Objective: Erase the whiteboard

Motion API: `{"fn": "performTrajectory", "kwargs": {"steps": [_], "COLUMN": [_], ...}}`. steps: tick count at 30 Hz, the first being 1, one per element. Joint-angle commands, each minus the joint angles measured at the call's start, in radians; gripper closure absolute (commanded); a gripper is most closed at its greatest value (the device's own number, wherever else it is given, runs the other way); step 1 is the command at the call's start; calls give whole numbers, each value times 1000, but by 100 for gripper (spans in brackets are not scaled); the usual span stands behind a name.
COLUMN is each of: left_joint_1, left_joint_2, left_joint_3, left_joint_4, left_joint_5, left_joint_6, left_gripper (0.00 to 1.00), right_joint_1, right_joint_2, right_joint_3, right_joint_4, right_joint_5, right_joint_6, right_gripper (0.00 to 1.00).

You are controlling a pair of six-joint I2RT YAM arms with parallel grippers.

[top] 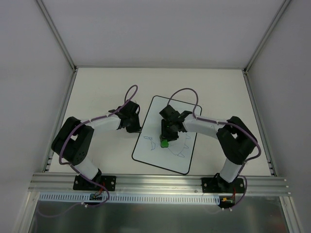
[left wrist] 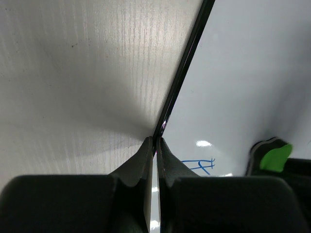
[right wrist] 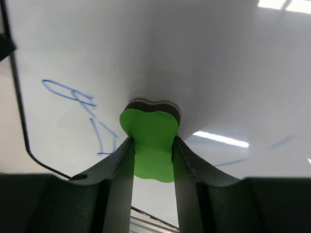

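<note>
Table (top: 97,87) bears whiteboard (top: 158,109) beneath right claw (right wrist: 151,141) clamping green eraser (right wrist: 148,125); left claw (left wrist: 155,141) seemingly pinches its edge.

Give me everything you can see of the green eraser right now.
The green eraser is a small block with a wavy, lobed outline. It has a smooth bright green top, with a thin pale band and a dark layer beneath. The right gripper clamps its narrow waist between both fingers, green face towards the wrist camera. Its dark underside appears pressed flat on the whiteboard, in the board's near half, just right of a blue doodle.
</note>
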State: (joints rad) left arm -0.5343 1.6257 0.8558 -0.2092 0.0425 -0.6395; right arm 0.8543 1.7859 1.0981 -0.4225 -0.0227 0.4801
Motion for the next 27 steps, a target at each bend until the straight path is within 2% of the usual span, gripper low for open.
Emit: {"fn": "performTrajectory", "kwargs": {"steps": [1, 6, 12, 23, 27], "left_joint_1": [17, 23, 30, 30, 31], "left_joint_2": [14, 5, -12, 2, -4], "left_joint_3": [-58, -64, -77, -66, -67], "left_joint_4": [-145, -147, -145, -144, -145], "left_joint_5": [-56, -55, -55, -47, -46], "left_joint_6": [21, 23, 26, 26, 26], "left_gripper": [100, 100, 100, 100, 100], "right_joint_1": [-153, -338, -422, -426, -351], "right_joint_2": [-35, -157, -146, 73, 127], "right_joint_3": [-171, -256, -176, 32, 100], "right_joint_4": [-164, -157, -174, -168, -165], "right_joint_5": [107, 121, 112, 38, 33], "right_joint_6": [-24, -66, -75, -104, -98], "right_gripper": [100, 100, 100, 100, 100]}}
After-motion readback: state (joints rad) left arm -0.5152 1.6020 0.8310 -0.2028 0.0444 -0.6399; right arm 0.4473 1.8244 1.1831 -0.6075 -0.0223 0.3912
